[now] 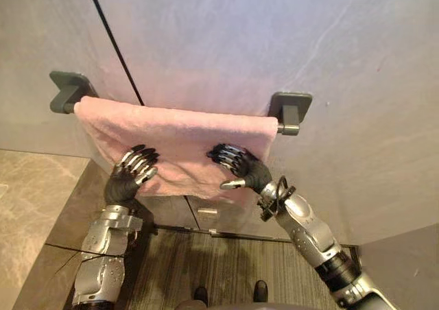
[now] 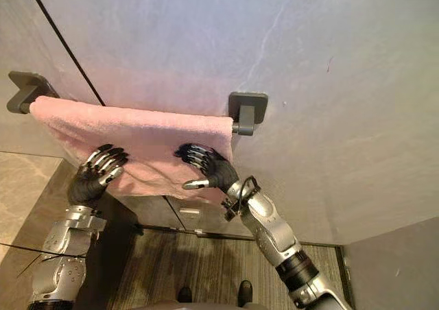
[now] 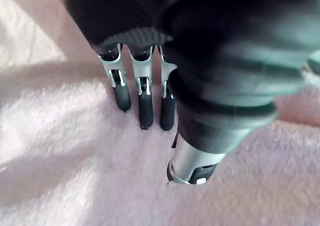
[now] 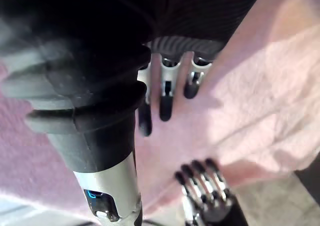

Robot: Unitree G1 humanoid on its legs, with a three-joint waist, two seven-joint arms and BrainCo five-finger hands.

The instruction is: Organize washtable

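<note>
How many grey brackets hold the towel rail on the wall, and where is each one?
2. The left bracket is beside the left end of the pink towel. The right bracket is just past the towel's right end. None seems to be hidden.

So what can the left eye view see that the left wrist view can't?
The left eye view has the brackets, the grey wall and the right hand resting on the towel. The left wrist view gives a close look at straight fingers pressing the cloth. Both have the pink towel and the left hand.
</note>
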